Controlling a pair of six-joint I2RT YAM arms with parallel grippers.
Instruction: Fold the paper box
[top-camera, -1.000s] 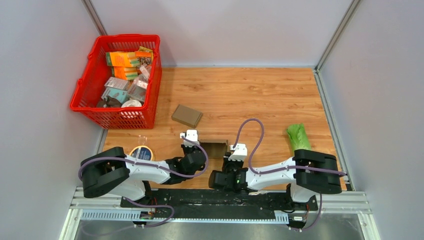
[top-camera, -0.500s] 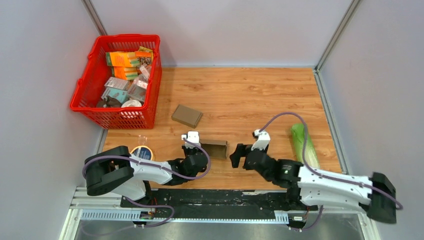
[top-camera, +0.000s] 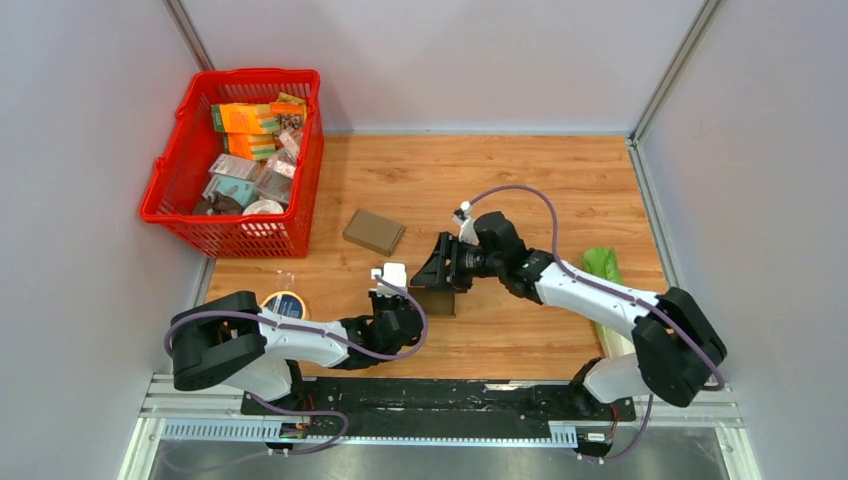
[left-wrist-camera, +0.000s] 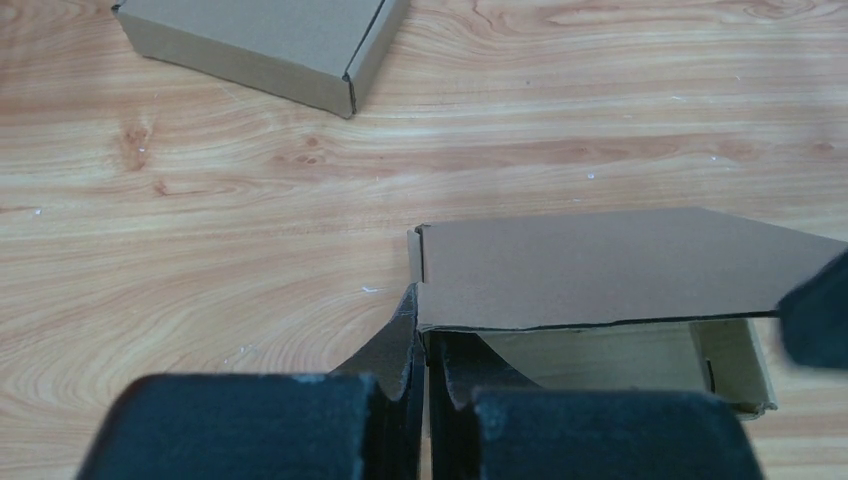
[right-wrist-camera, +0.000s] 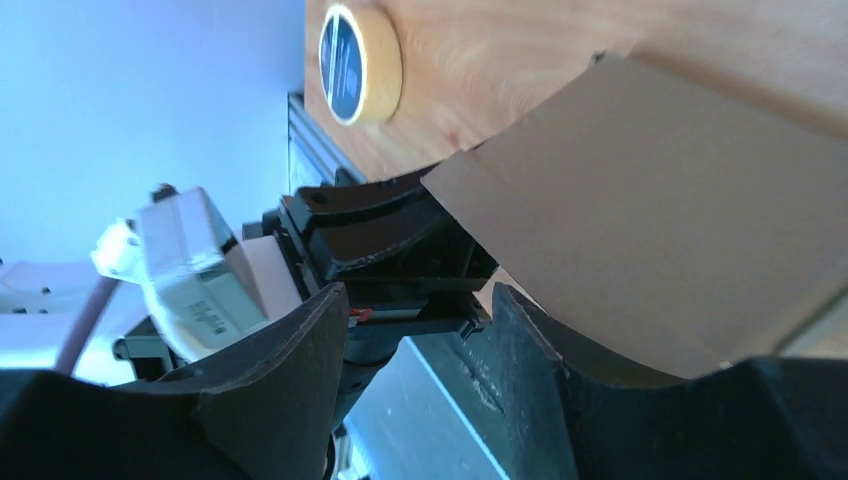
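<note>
The brown paper box (top-camera: 438, 300) lies open on the wooden table, near the front. My left gripper (top-camera: 396, 303) is shut on its left side wall; in the left wrist view the jaws (left-wrist-camera: 427, 372) pinch the thin card edge, and the lid flap (left-wrist-camera: 600, 268) slants over the open inside. My right gripper (top-camera: 440, 271) hovers just behind and above the box, open and empty. In the right wrist view its jaws (right-wrist-camera: 415, 372) stand wide apart, with the box's flap (right-wrist-camera: 660, 230) against the right finger (right-wrist-camera: 535, 365). That finger also shows in the left wrist view (left-wrist-camera: 818, 320).
A second, closed brown box (top-camera: 374, 231) lies behind and to the left, also in the left wrist view (left-wrist-camera: 265, 40). A red basket (top-camera: 172, 205) of packets stands at the far left. A tape roll (top-camera: 283, 304) lies by the left arm. A green lettuce (top-camera: 603, 272) lies at the right.
My right arm has swung from the near edge out to the right and round to the far side of the box, its open gripper now over the flap. My left gripper has kept its hold.
</note>
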